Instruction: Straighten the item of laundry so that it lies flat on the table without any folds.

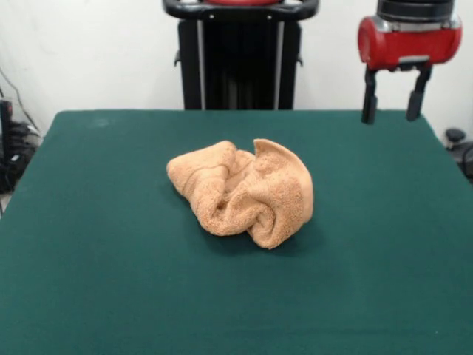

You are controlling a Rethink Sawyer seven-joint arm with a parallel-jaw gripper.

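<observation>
- Dark green cloth covers the surface [89, 244], which runs from the near edge of the front view back to a white wall, with the robot's black pedestal [240, 59] standing behind its far edge
- One item of laundry [242, 194], a light orange-tan terry towel, sits roughly at the middle of the surface, a little toward the far side, well apart from every edge
- It lies in a crumpled heap: thick rolls and folds overlap, and one rounded flap stands up at the far right of the bundle
- Judged from this, the task is barely begun; no part of the towel looks spread flat, so all the unfolding and smoothing is left
- As bunched, the heap's long axis runs left to right, tipped slightly so the left end lies farther back and the right end nearer; the towel's true long side cannot be told, and no ribbed band can be made out
- The tool [392, 117] hangs at the far right, above the far right corner of the surface and well apart from the towel
- Its two dark fingers [369, 100] point straight down with a clear gap between them, wide and holding nothing
</observation>
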